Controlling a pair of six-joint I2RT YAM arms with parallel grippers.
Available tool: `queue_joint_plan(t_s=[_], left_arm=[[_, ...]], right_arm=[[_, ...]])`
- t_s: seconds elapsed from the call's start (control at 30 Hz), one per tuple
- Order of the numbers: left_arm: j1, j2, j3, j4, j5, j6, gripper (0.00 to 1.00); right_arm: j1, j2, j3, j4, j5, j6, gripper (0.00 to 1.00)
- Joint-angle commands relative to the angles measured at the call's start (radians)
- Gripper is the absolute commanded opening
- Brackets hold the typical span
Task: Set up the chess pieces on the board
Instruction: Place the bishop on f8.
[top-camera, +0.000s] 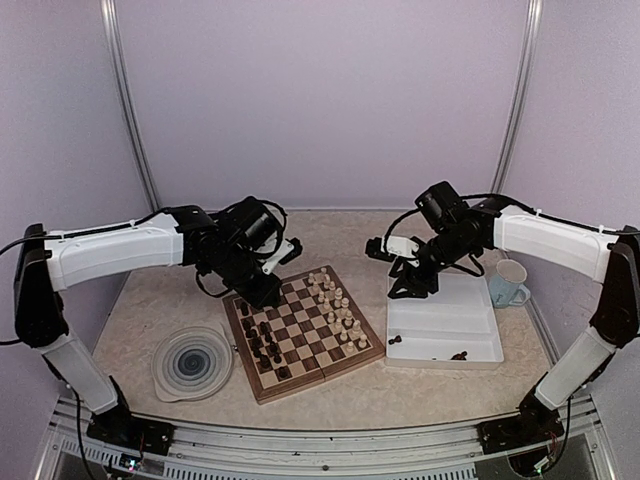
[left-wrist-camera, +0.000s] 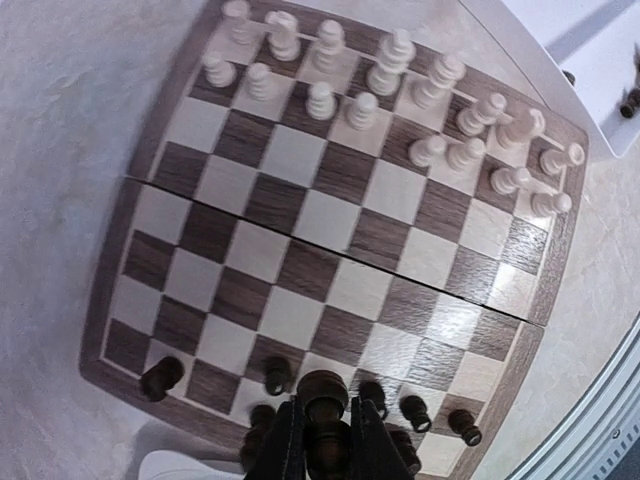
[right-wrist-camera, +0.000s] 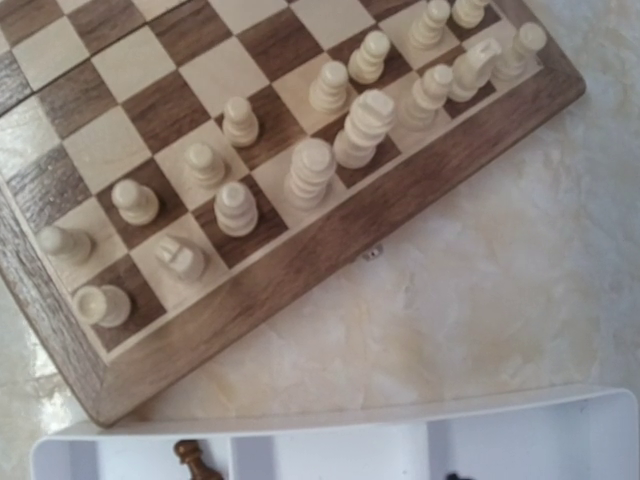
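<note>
Left wrist view: left end effector (left-wrist-camera: 325, 432) clamped on dark brown wooden chess piece (left-wrist-camera: 323, 388).
Piece sits between the jaws, over the dark-side edge rows of the checkered wooden board (left-wrist-camera: 290, 320).

Dark piece (right-wrist-camera: 193, 460) in tray (right-wrist-camera: 330, 418), half off-frame

Dark piece (left-wrist-camera: 323, 398) gripped at board (left-wrist-camera: 300, 250) edge
</note>
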Motion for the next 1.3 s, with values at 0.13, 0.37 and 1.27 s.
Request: queue_joint_plan(t_s=[0.13, 0.37, 1.27], left_arm=[[0.19, -0.071, -0.067, -0.014, -0.008, -0.048, 0.09], [0.221, -0.055, -0.105, 0.006, -0.011, -0.047, 0.08], [0.211, 0.024, -0.179, 0.054, 0.051, -0.044, 0.09]], right_arm=[[-0.009, 0.034, 0.016, -0.008, 0.006, 0.0, 0.53], [-0.008, 0.045, 0.019, -0.012, 0.009, 0.001, 0.53], [-0.008, 0.051, 0.015, -0.015, 0.013, 0.0, 0.53]])
